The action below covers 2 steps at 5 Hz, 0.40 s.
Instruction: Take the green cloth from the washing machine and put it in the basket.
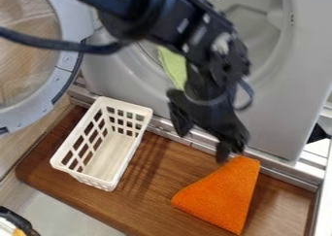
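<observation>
My gripper point(202, 142): fingers wide apart, empty, near the orange cloth point(224, 193).
Green cloth point(173, 67): far, slightly left, over the washing machine point(289, 109)'s rim; I should rise, pinch its fold, ease outward.
White basket point(127, 106): left; release low inside.

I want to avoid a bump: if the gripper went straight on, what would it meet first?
Probably the orange cloth or the wooden board beside it; the gripper points down that way, but depth is unclear.

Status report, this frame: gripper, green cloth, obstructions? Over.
Gripper open, no cloth held. Green cloth hanging at washer opening, partly behind arm. Door open, apparently not blocking.
</observation>
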Motion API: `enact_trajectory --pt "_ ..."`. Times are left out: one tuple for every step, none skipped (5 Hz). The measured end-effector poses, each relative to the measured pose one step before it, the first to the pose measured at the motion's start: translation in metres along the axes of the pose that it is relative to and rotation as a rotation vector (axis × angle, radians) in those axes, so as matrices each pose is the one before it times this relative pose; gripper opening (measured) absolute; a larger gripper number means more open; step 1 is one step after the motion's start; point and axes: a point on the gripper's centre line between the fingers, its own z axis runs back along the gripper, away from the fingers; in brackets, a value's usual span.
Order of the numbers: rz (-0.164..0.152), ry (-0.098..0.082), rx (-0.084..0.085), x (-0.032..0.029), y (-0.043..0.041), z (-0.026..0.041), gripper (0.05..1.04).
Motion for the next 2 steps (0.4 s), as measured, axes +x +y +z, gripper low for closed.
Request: enact_trajectory --pt "0.0595 -0.0889 0.0363 0.02801 0.03571 0.00469 1.001" --pt "0.0792 -0.0881 0.0241 0.02539 0.03243 -0.01963 1.000"
